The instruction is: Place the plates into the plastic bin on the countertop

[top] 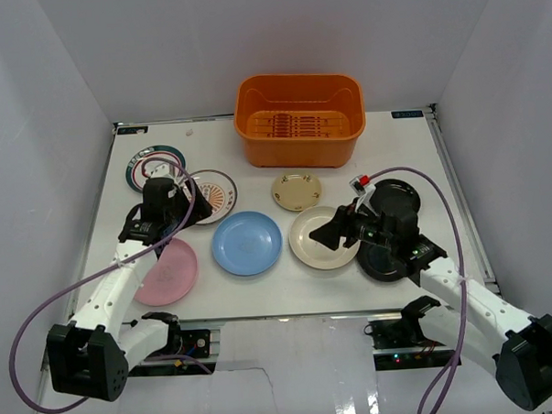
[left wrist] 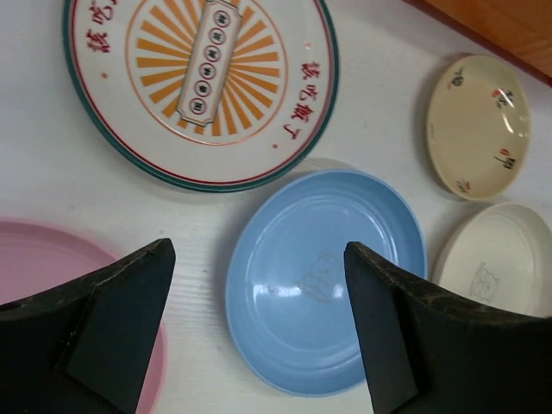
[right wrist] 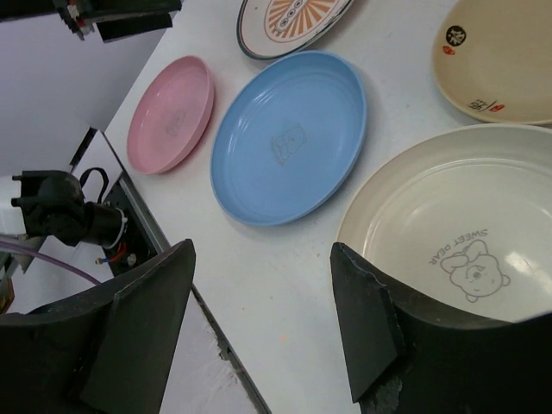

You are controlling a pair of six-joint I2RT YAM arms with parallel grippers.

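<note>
My left claw (left wrist: 257,250) stands wide, with nothing between its fingers. From its wrist camera the light blue plate (left wrist: 323,280) lies below the gap. My right claw (right wrist: 260,248) is parted too, though less widely, and grips nothing. Bare table (top: 420,155) shows between its fingers, and its right finger sits over the near rim of the cream plate (right wrist: 457,233).

I count eight plates, all lying flat on the table and none in the bin. There is one pink plate (top: 166,271) at the near left, just beside the light blue one, and the cream one comes next in that row. One small tan plate (top: 296,190) lies behind the cream one. Two glossy black plates (top: 397,198) (top: 386,262) are on the right, one behind the other. My right arm covers part of them, so I cannot tell whether they touch. Two white plates with patterned rims (top: 151,165) (top: 216,193) lie at the far left, close together, partly under my left arm.

There is one orange plastic bin (top: 300,123). It stands at the far edge of the table near the middle, with its slotted bottom showing. The small tan plate is the nearest to it, but the two are apart.
</note>
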